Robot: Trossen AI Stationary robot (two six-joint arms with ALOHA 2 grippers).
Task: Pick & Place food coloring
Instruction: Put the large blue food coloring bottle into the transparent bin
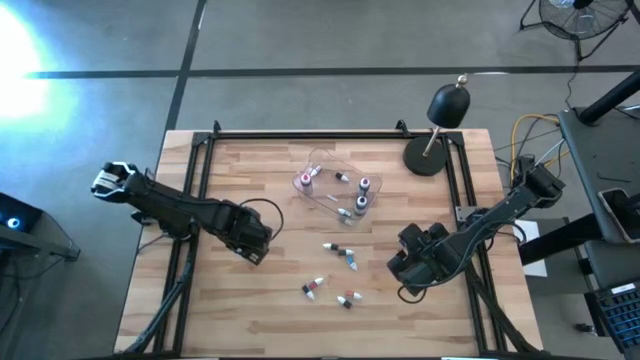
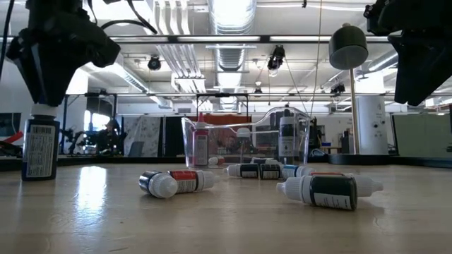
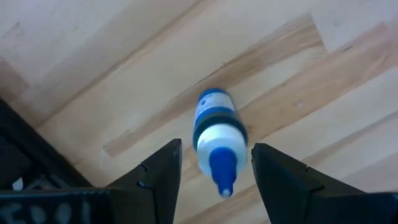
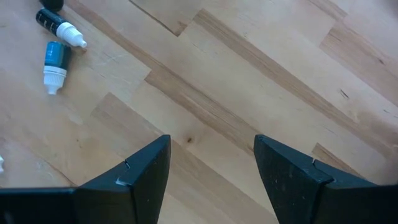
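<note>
Left gripper (image 3: 214, 168), fingers spread around an upright blue-capped food coloring bottle (image 3: 214, 134): likely light, slick, tippable; grasp mid-body.

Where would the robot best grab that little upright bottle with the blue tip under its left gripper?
Probably the round body just below the white cap, coming straight down. The blue-tipped bottle stands upright on the table, and the left gripper hovers above it, open fingers on either side, so closing there should hold squarely. The right gripper waits open elsewhere.
</note>
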